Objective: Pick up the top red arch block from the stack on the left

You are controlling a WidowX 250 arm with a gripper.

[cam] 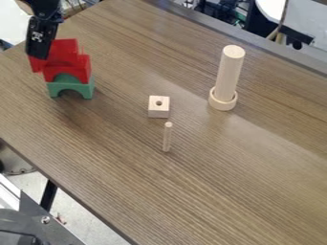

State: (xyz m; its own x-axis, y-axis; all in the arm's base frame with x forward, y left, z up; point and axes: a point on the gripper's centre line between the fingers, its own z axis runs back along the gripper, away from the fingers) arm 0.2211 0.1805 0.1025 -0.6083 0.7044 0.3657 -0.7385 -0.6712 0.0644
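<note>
There are 1 wooden cube (158, 112), 1 thin peg (167, 139), 1 thick cylinder (229, 74), 1 ring (223, 105) and 1 green arch (87, 90); red blocks (75, 72) overlap, count unclear.

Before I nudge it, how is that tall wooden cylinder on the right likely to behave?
The tall wooden cylinder looks stiff, being a thick solid rod. Standing tall on a narrow ring, it could tip if pushed high up, and its round side would probably roll.
</note>
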